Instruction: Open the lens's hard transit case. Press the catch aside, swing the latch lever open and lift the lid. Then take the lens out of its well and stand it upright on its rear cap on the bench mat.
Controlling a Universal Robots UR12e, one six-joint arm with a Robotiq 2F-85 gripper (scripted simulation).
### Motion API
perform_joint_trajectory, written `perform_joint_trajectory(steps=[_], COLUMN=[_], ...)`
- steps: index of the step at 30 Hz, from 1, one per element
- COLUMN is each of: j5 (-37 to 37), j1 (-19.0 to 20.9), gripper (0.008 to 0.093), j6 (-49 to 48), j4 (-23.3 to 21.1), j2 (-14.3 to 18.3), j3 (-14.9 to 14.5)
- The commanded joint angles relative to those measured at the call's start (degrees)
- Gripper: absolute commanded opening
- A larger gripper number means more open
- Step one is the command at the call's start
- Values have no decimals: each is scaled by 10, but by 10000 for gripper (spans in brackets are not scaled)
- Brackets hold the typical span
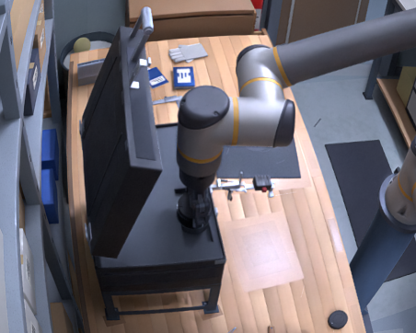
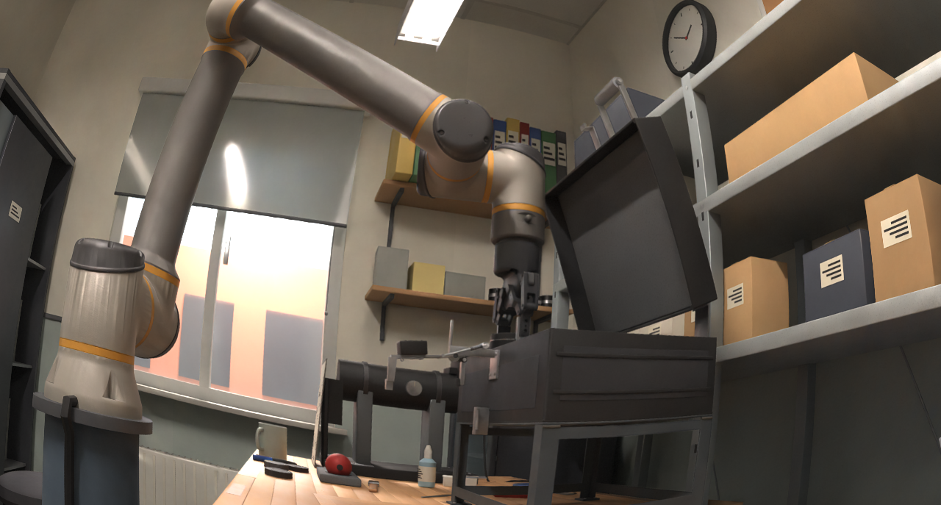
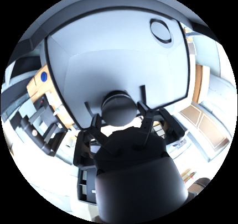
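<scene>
The lens (image 3: 119, 111) (image 1: 194, 222) is a dark cylinder standing in its well near the front edge of the transit case (image 1: 163, 239) (image 2: 585, 377). Only its top shows above the well. My gripper (image 3: 119, 116) (image 1: 195, 212) (image 2: 515, 318) points straight down over the lens, with one finger on each side of it. The gripper is open and holds nothing. The case lid (image 1: 119, 142) (image 2: 628, 229) stands raised on the far side, tilted back toward the shelving. The dark bench mat (image 1: 257, 158) lies on the bench beside the case.
The case sits on a metal stand (image 2: 579, 456) at the bench's end. A latch lever and clamp parts (image 1: 244, 185) stick out from the case's front. Gloves (image 1: 187, 52) and blue cards (image 1: 183, 77) lie farther along the bench. Shelving (image 2: 822, 173) with boxes stands behind the lid.
</scene>
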Motion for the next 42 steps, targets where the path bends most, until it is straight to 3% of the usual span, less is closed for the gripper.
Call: perform_joint_trajectory(steps=[1, 42], j5=[0, 0], j1=[0, 0], gripper=[934, 934], j6=[0, 0], j4=[-1, -27], j2=[0, 13], j3=[0, 13])
